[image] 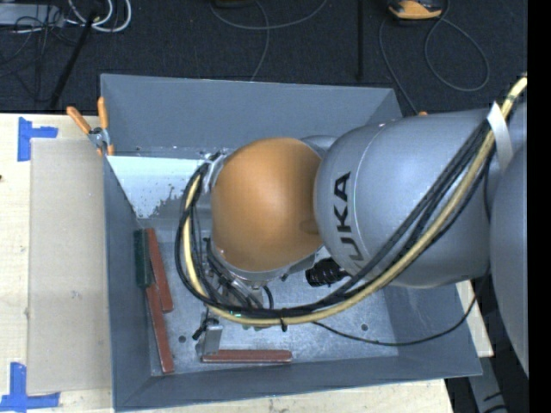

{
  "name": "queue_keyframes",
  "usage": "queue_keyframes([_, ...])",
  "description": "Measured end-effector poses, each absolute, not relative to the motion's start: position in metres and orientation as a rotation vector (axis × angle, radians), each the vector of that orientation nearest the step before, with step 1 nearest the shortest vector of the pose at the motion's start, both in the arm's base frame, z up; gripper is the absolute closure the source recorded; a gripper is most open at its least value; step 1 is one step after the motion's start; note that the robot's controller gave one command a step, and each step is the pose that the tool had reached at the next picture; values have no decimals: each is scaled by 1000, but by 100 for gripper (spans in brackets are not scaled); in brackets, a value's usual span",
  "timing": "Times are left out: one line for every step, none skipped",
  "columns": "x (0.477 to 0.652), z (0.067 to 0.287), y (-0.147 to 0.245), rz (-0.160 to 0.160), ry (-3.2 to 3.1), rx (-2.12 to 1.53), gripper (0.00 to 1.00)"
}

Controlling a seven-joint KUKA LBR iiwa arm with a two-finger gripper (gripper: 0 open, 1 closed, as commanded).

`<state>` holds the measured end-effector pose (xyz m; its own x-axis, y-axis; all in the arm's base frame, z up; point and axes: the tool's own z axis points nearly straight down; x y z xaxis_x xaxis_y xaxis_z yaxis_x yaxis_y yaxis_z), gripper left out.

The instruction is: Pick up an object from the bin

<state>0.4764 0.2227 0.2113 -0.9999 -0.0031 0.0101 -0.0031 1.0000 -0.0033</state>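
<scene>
1. Arm (413,205) bends in from the right edge of the bin (250,101); gripper (209,332) sits low near the front-left corner. Released or clenched: cannot tell.
2. Three brown sticks: front stick (250,356) just beside gripper, two left-wall sticks (159,282). One green strip (140,256).

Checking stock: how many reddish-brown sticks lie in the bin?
3 sticks: two overlapping along the left wall, one near the front wall. The arm may hide more.

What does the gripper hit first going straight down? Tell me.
Likely the reddish-brown bar lying along the bin's near wall, just under the gripper; depth is unclear, so it may meet bare bin floor beside it.
</scene>
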Motion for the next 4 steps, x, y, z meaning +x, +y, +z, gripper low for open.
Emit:
queue_keyframes([486, 155, 159, 5, -3100, 470, 0])
queue_keyframes([480, 67, 125, 0, -3124, 357, 0])
queue_keyframes([478, 69, 126, -1, -3120, 357, 100])
queue_keyframes([501, 219, 146, -3, -3134, 326, 100])
